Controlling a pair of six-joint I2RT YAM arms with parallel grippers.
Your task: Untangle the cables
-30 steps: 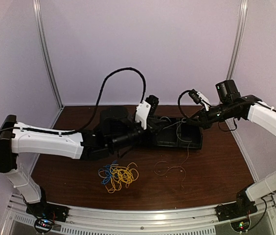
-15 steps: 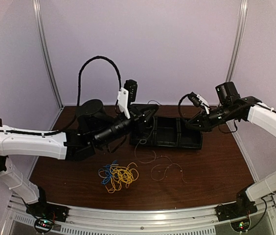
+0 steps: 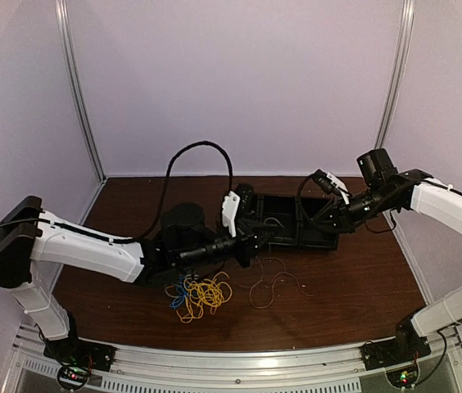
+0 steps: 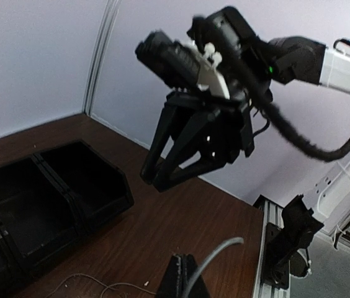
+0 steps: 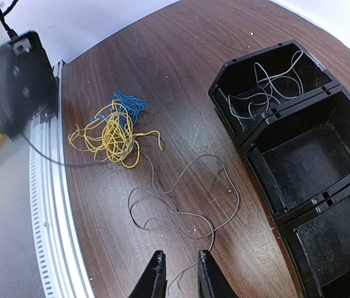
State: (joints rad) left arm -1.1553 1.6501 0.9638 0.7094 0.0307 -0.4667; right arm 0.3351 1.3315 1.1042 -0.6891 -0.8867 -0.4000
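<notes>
A tangle of yellow and blue cables (image 3: 200, 293) (image 5: 114, 127) lies on the brown table near its front. To its right a loose grey cable (image 3: 277, 280) (image 5: 237, 198) lies spread in loops. My left gripper (image 3: 254, 239) (image 4: 188, 257) hangs just in front of the bins, shut on a grey cable (image 4: 224, 248) that curves up out of its fingers. Over the right part of the bins, my right gripper (image 3: 317, 221) (image 4: 154, 178) (image 5: 180, 264) is open above the loose grey cable's end and holds nothing.
A row of three black bins (image 3: 296, 236) (image 5: 268, 118) (image 4: 100, 186) stands at the back centre. The bin farthest from my right gripper holds a grey cable (image 5: 265, 87). The aluminium rail (image 5: 51, 217) runs along the table's front edge.
My right gripper has opened and let go of the grey cable, which now lies on the table. My left arm lifted back from the bins, then came down in front of them.
</notes>
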